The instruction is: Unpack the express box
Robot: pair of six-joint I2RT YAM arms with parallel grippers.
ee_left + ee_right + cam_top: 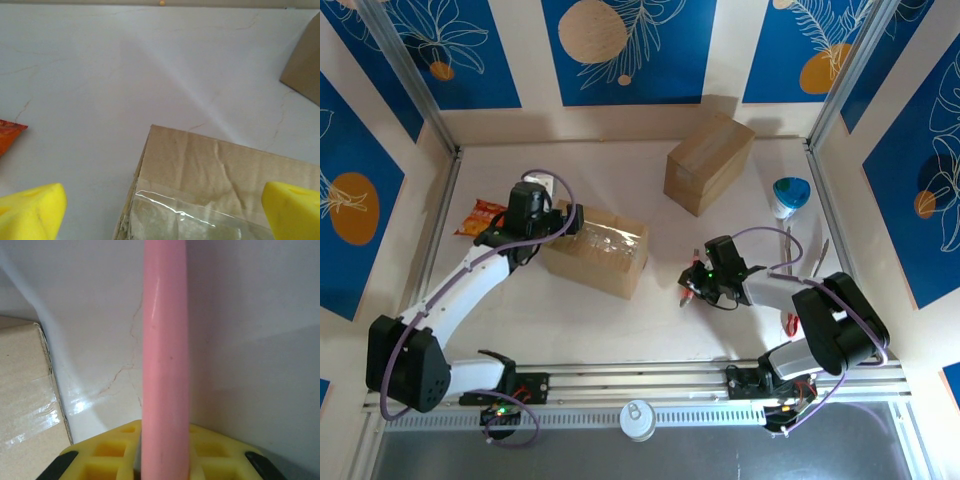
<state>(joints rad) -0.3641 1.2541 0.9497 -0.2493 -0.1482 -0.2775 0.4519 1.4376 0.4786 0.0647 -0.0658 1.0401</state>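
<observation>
The express box [595, 250] is a brown carton sealed with clear tape, lying left of the table's middle. My left gripper [565, 218] hovers at its left end, open; its yellow fingertips [30, 215] stand wide on either side of the box's taped top [215, 170], touching nothing. My right gripper [692, 288] sits low on the table to the right of the box, shut on a pink rod-like tool [165, 355] that points ahead from between the yellow jaws [165, 460]. The box's taped corner [25, 390] lies to the left of that tool.
A second, untaped cardboard box [708, 160] stands at the back right. An orange snack packet [480, 215] lies left of the left gripper. A blue and white object [790, 197] and thin tools [788, 250] lie by the right wall. A can [638, 420] sits at the near rail.
</observation>
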